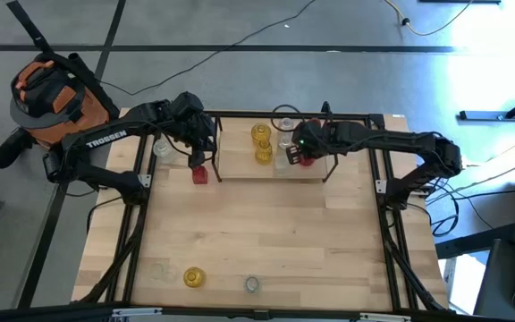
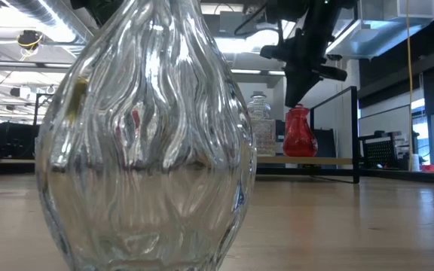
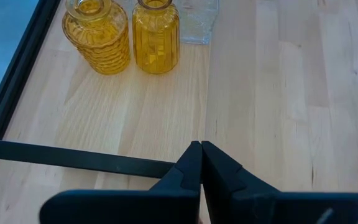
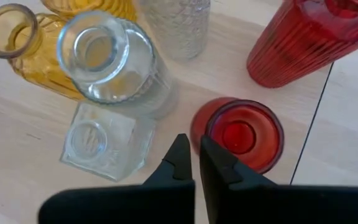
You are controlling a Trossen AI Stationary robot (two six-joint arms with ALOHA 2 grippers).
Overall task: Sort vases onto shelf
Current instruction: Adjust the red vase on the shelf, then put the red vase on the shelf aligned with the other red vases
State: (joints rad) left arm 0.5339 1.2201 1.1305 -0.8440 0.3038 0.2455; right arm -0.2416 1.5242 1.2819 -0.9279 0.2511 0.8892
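We've got a cluster of small translucent glass vases already up on the light-wood shelf (image 1: pixel 240 161) in its thin black wire frame at the far side of the surface (image 1: pixel 266 233): two ribbed yellow vases (image 1: pixel 262 143), a couple of clear jars (image 4: pixel 114 62) and a round red vase (image 4: pixel 244 134) just beside them. So we judge the sort partly done. Still off the shelf are a small red vase (image 1: pixel 200 173) just outside its left post, a clear one (image 1: pixel 163 148) near the left arm, and along the near edge a yellow jar (image 1: pixel 194 277) and a clear jar (image 1: pixel 252 284), well apart from the shelf. The glass looks ribbed, shiny and slippery. The right end effector (image 4: pixel 194 152) hovers over the red vase, fingers pressed together, holding nothing. The left end effector (image 3: pixel 201 158) is closed and empty too, above the shelf's left rail.
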